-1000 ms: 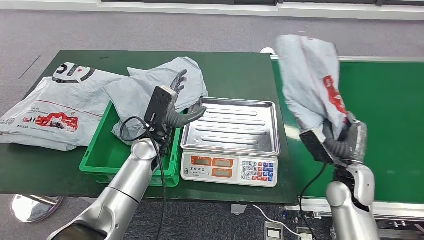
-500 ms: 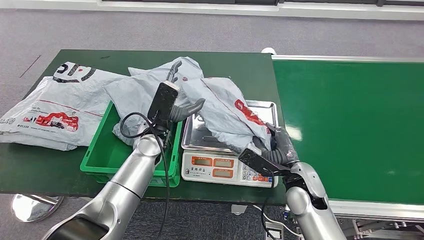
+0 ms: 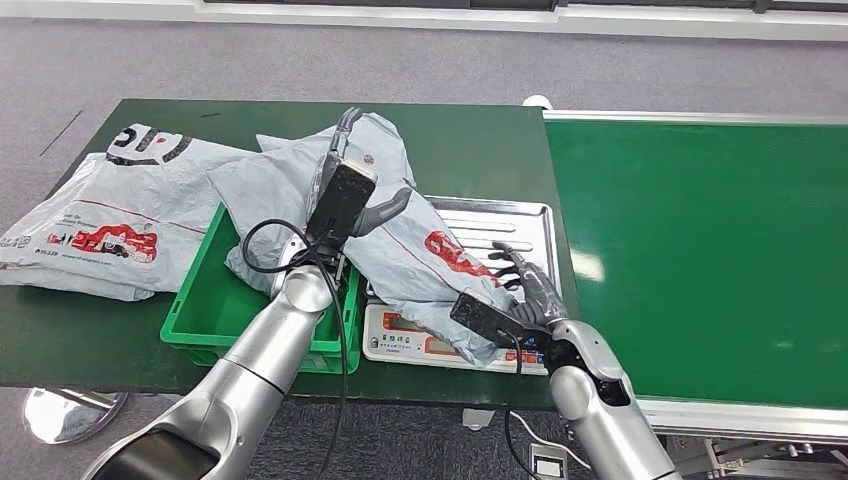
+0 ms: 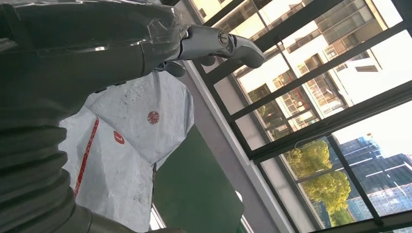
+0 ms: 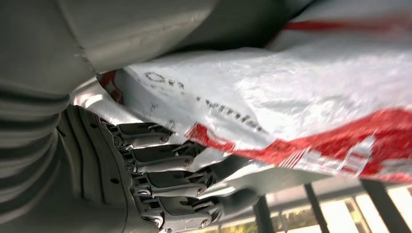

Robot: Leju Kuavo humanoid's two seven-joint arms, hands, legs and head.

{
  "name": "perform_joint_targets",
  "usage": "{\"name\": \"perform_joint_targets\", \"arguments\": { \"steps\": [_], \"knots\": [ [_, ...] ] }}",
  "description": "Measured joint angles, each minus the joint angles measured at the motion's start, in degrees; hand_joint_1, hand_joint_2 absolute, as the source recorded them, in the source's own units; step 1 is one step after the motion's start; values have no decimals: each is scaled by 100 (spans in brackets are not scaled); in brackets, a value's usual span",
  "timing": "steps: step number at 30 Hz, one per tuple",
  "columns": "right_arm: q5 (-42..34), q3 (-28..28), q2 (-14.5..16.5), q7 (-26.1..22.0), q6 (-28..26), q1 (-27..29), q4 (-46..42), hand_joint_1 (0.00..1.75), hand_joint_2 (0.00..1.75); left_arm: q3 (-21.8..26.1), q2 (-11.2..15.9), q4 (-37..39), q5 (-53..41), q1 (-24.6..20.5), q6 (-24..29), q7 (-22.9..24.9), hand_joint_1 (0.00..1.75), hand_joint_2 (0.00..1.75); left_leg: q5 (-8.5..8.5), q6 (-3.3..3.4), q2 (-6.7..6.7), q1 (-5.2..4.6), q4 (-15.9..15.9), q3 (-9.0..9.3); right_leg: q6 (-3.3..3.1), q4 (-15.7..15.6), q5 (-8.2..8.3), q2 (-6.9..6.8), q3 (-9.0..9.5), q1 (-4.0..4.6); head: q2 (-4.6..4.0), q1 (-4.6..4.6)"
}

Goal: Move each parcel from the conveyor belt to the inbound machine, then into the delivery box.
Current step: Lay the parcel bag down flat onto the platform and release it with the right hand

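A grey parcel (image 3: 425,262) with a red logo lies across the scale's steel tray (image 3: 522,222) and droops over the scale's front. Its printed plastic (image 5: 291,97) is close against my right hand in the right wrist view. My right hand (image 3: 520,285) rests at the parcel's right edge over the tray, its fingers (image 5: 160,177) partly open and still bent, gripping nothing. Raised at the scale's left edge, my left hand (image 3: 350,190) has its fingers up and thumb out beside the parcel, holding nothing. Another grey parcel (image 4: 141,121) lies beyond that hand (image 4: 97,48).
The green delivery box (image 3: 200,310) stands left of the scale (image 3: 410,330) with a crumpled grey parcel (image 3: 270,180) hanging over its far rim. A large printed parcel (image 3: 100,215) lies on the table's left. The green conveyor belt (image 3: 700,250) runs along the right.
My right arm swung the parcel from above the belt down onto the scale tray, and its fingers have opened off it. My left hand stayed in about the same place.
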Motion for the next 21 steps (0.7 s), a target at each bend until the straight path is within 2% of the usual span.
{"name": "perform_joint_targets", "arguments": {
  "steps": [4, 5, 8, 9, 12, 17, 21],
  "knots": [
    [99, -7, 1, 52, -98, -14, 9, 0, 0, -20, 1, -15, -51, 0, -14, 42, 0, 175, 0, 0, 0, 0, 0, 0, 0, 0, 0, 0, 0, 0, 0, -1],
    [256, -63, 1, 109, -264, -29, 6, 0, 0, -54, 2, -39, -176, 1, -22, 109, 0, 175, 0, 0, -1, -1, 1, 0, 0, 0, 0, -1, 0, -1, 0, -1],
    [595, -550, 3, 18, -905, -62, -92, 0, 0, -192, 1, -191, -710, 17, -36, 346, 0, 44, -2, 1, -1, -2, 1, -1, 0, 0, 0, 1, 0, -2, 0, -1],
    [518, -695, 5, -124, -1026, -61, -130, 0, 0, -213, 1, -234, -783, 22, -54, 371, 0, 44, -2, 1, 0, -2, 1, 0, 0, 0, 0, 2, -1, -2, 0, -1],
    [-169, -905, 22, -746, -1293, -63, -178, 0, 0, -257, -5, -287, -815, 29, -250, 354, 0, 175, -2, 1, -1, -1, 1, 0, 0, 0, 0, 1, -1, -1, 0, -1],
    [-2151, -1296, 67, -1905, -1168, -75, -197, 0, 0, -463, -22, -221, -1157, 12, -662, 508, 0, 175, -2, 1, 0, -1, 1, 1, 0, 0, 0, 1, -3, -1, 0, -2],
    [-3584, -1768, 53, -2176, -676, -88, -132, 0, 0, -810, -22, 123, -1779, -97, -1091, 909, 0, 175, -2, 1, -2, -3, 1, 0, 1, -1, 0, -1, -2, -4, 0, 0]
  ]
}}
